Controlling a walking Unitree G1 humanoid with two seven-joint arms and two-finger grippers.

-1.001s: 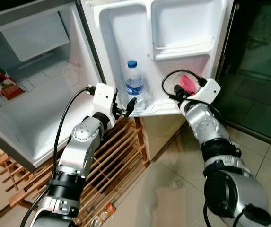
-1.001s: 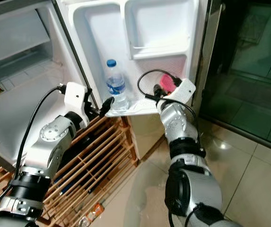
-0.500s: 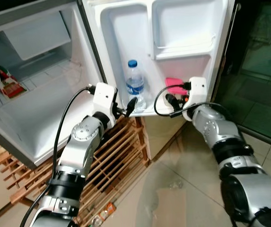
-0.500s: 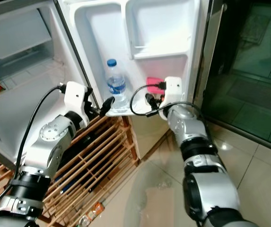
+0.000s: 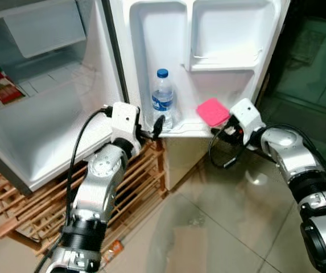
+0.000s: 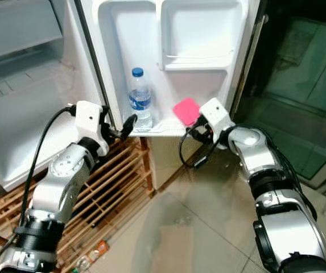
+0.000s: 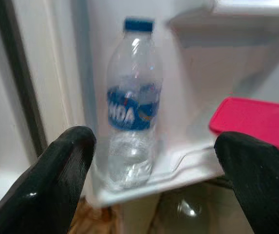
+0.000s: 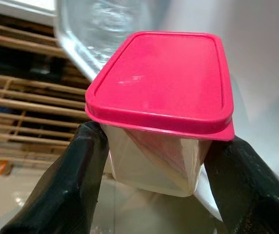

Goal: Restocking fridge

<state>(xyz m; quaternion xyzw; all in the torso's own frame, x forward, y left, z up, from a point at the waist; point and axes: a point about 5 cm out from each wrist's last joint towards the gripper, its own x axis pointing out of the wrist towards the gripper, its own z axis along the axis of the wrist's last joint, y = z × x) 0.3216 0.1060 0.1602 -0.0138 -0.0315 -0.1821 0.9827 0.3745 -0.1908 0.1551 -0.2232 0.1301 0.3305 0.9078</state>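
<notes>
The right gripper [image 8: 154, 161] is mostly hidden in the head views behind its own white wrist block, so the hold on the pink-lidded container [image 5: 212, 111] cannot be read there. In the right wrist view the container's clear body sits between the 2 black fingers [image 8: 76, 190] (whether the pads press its sides is hard to tell).

The water bottle [image 7: 132, 109] is blurred in the left wrist view, and its blue label cannot be read. Its base is visible on the door shelf [image 5: 177, 129].

At the far left, a red carton [image 5: 0, 91] inside the fridge is cut off by the frame edge and too small to identify.
</notes>
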